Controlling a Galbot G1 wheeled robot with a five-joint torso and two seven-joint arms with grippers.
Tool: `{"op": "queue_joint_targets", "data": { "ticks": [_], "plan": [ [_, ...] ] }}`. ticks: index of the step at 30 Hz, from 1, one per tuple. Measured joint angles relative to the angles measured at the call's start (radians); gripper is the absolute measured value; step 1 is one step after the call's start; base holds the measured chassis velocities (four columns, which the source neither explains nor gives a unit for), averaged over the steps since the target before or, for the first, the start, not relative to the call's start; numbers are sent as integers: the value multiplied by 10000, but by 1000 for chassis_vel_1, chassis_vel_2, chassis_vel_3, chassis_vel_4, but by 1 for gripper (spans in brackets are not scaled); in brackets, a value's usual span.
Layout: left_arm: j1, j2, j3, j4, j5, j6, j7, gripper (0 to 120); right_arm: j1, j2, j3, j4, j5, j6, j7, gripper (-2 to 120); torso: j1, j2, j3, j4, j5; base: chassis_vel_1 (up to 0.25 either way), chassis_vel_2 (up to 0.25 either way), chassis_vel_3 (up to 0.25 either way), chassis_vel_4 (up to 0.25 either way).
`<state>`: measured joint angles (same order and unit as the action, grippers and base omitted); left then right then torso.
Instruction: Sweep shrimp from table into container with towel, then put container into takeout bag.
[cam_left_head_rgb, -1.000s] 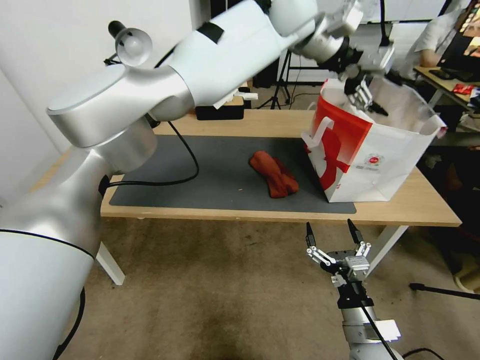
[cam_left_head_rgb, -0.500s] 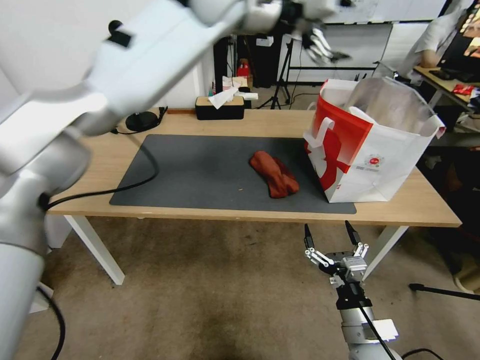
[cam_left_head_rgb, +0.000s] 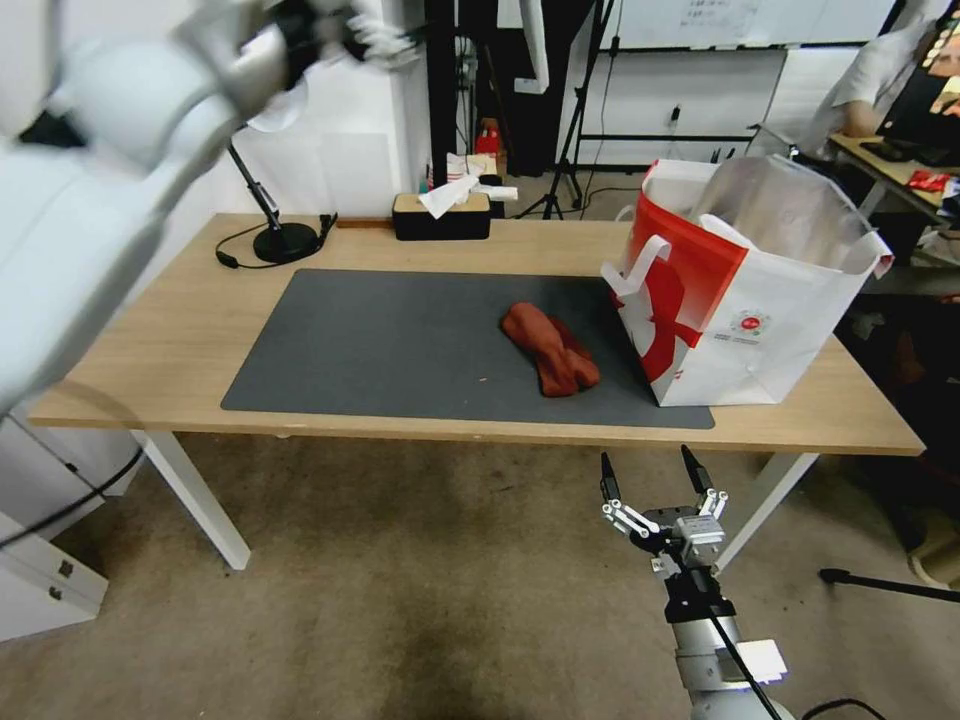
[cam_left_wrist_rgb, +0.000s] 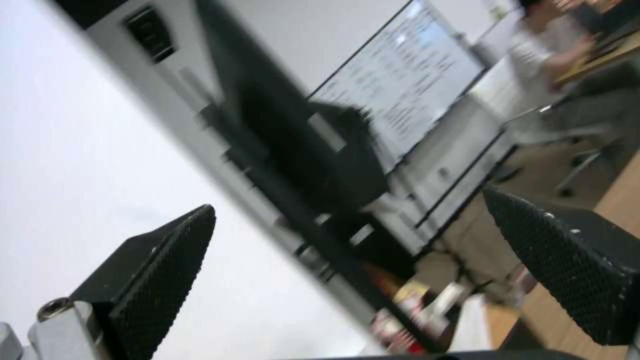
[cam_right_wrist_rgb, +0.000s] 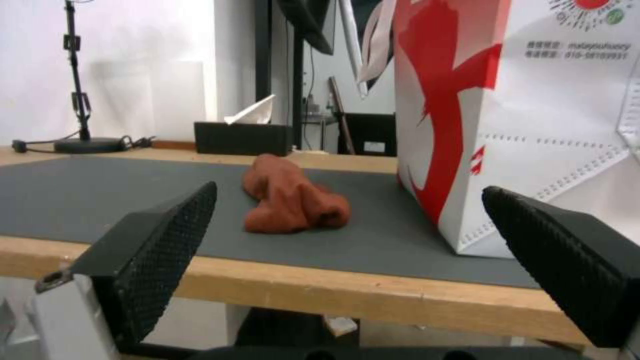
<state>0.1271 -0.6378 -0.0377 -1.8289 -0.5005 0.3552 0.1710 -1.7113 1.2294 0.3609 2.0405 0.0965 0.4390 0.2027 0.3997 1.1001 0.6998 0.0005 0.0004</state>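
Our left gripper (cam_left_head_rgb: 375, 35) has swung away from the bag (cam_left_head_rgb: 760, 330). A second ago it was at the bag's open mouth; half a second ago it was above and behind the bag; now it is high at our far left, well apart from the table (cam_left_head_rgb: 150, 330). Its wrist view shows both fingers (cam_left_wrist_rgb: 157, 280) spread wide with nothing between them, pointing at the room behind.

The bag stands upright on the right part of the table, its near corner on the mat (cam_left_head_rgb: 400, 340), just where it stood before. We cannot see into it from the head view, so we cannot tell where the container or shrimp are. The towel (cam_left_head_rgb: 550, 348) lies crumpled on the mat just beside the bag's left side, unmoved.

Our right gripper (cam_left_head_rgb: 650, 478) is held out before the table's front edge, a little above the table top, in front of the bag, about where it was a second ago. Its fingers (cam_right_wrist_rgb: 153, 255) are released and spread, empty, facing the towel and bag.

A tissue box (cam_left_head_rgb: 440, 215) and a lamp base (cam_left_head_rgb: 283, 242) sit at the table's far edge.
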Motion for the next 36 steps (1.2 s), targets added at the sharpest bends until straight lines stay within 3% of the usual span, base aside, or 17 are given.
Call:
{"op": "queue_joint_targets", "data": {
  "ticks": [1,4,5,7,9,11,12,15,16,19,21,22,27,28,29,31,36],
  "plan": [
    [0,0,0,0,0,0,0,100,0,0,0,0,0,0,0,100,0,0,0,0,0,0,0,0,0],
    [2173,770,-1533,-831,-82,-296,-860,100,3,6,-52,-41,-49,-6,5,100,2,-1,2,-1,-17,0,0,0,0],
    [2173,770,-1533,-831,-82,-296,-860,100,3,6,-52,-41,-49,-6,5,100,2,-1,2,-1,-17,0,0,0,0],
    [3953,969,-2787,-1328,-121,-362,-1488,100,6,17,-64,-123,-58,14,9,100,0,0,0,-6,0,0,0,0,0],
    [4296,969,-3028,-1414,-136,-363,-1617,100,6,19,-65,-134,-59,18,9,100,0,0,1,-7,-6,0,0,0,0],
    [6380,794,-4591,-1987,-330,-435,-2131,100,10,30,-68,-153,-60,41,15,100,2,-1,1,-7,-2,0,0,0,0],
    [6380,794,-4591,-1987,-330,-435,-2131,100,10,30,-68,-153,-60,41,15,100,2,-1,1,-7,-2,0,0,0,0],
    [8552,243,-6142,-2455,-347,-866,-2393,100,6,26,-76,-161,-61,51,19,100,1,0,0,-4,-4,0,0,0,0],
    [8552,243,-6142,-2455,-347,-866,-2393,100,6,26,-76,-161,-61,51,19,100,1,0,0,-4,-4,0,0,0,0],
    [10613,-537,-7352,-2946,-111,-1618,-2403,100,3,32,-94,-169,-76,56,21,100,2,0,1,-3,-4,0,0,0,0],
    [10806,-623,-7447,-3010,-96,-1698,-2403,100,4,33,-97,-170,-80,57,21,100,2,0,1,-3,-4,0,0,0,0],
    [11622,-1080,-7801,-3262,22,-2170,-2403,100,4,51,-105,-174,-91,62,23,100,1,0,1,-5,-3,0,0,0,0],
    [12625,-1797,-8035,-3559,284,-2723,-2453,100,-7,78,-110,-196,-99,73,25,100,1,0,0,-4,-3,0,0,0,0],
    [13246,-2290,-8057,-3718,503,-3052,-2613,100,-9,111,-114,-210,-106,78,26,100,1,0,1,-6,-6,0,0,0,0],
    [13246,-2290,-8057,-3718,503,-3052,-2613,100,-9,111,-114,-210,-106,78,26,100,1,0,1,-6,-6,0,0,0,0],
    [14213,-2841,-7842,-3766,914,-3828,-2935,100,-18,169,-137,-234,-137,83,28,100,1,0,1,-2,-2,0,0,0,0],
    [14758,-3211,-7475,-3350,1080,-4978,-3124,100,-22,223,-166,-287,-180,88,34,100,1,0,2,-6,-5,0,0,0,0]
  ]
}}
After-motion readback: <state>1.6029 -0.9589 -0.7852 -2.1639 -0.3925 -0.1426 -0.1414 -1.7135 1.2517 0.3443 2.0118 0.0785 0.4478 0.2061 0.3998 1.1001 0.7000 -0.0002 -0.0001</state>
